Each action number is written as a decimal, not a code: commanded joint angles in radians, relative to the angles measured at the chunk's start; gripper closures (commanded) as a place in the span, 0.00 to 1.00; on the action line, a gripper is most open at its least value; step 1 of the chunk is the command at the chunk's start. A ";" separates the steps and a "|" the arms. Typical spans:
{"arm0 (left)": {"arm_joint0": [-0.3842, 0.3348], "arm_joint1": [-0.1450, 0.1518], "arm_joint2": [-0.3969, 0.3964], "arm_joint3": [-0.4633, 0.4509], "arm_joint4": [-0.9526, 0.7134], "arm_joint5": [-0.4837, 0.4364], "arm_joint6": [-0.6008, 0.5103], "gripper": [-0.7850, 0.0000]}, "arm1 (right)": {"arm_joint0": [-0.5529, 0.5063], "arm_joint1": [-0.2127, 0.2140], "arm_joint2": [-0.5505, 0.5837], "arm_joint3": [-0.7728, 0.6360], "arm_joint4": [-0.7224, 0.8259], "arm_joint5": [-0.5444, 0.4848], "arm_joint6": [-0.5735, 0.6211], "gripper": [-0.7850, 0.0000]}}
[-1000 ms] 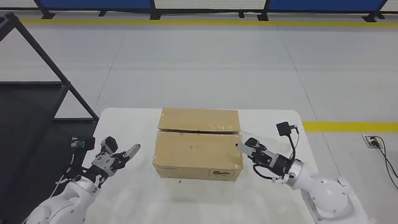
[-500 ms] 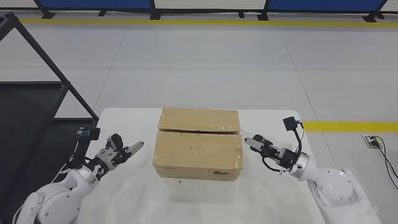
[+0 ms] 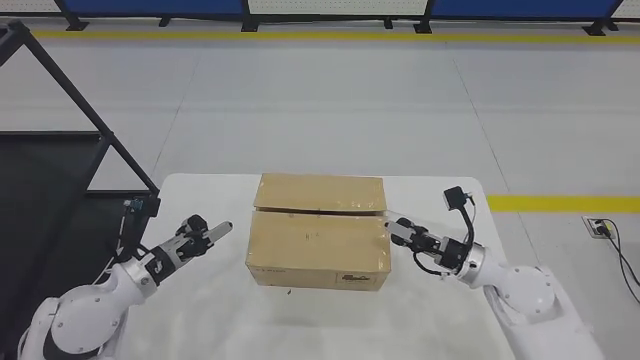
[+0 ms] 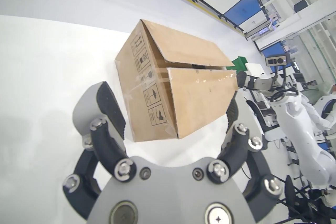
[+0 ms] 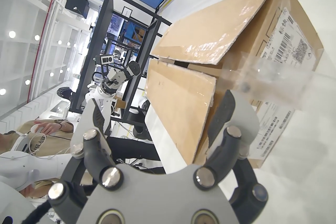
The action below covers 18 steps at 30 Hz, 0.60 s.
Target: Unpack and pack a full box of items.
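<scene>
Here is the white table [image 3: 210,310], and sitting square in the middle of it is the cardboard box [image 3: 318,250], long side towards the robot. Its 2 top flaps [image 3: 320,194] are folded down and meet along a dark slit that runs the length of the lid. In the right wrist view, the far flap sits a touch higher than the near one.

On the left, the left gripper [image 3: 215,232] hovers over the table just beside the box's left end, apart from it. Its fingers [image 4: 109,104] are spread wide, with nothing between them.

On the right, the right gripper [image 3: 395,228] is right up at the box's right end, level with the top edge. Its fingers [image 5: 225,109] are spread too, 1 lying against the corner by the near flap. I cannot tell if it truly touches.

A strip of clear tape [image 5: 262,78] sticks out loose from that right end. A white shipping label [image 5: 288,46] covers the same face, and the left end carries a column of printed handling symbols [image 4: 147,78].
</scene>
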 commanded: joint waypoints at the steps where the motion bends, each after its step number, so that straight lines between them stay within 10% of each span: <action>1: -0.009 0.003 0.002 0.008 -0.020 0.002 -0.021 0.00 | 0.020 -0.001 -0.007 0.029 0.013 -0.013 0.010 0.00; 18: -0.013 0.005 0.003 0.012 -0.028 0.003 -0.031 0.00 | 0.091 -0.004 -0.044 0.143 0.249 -0.151 0.199 0.00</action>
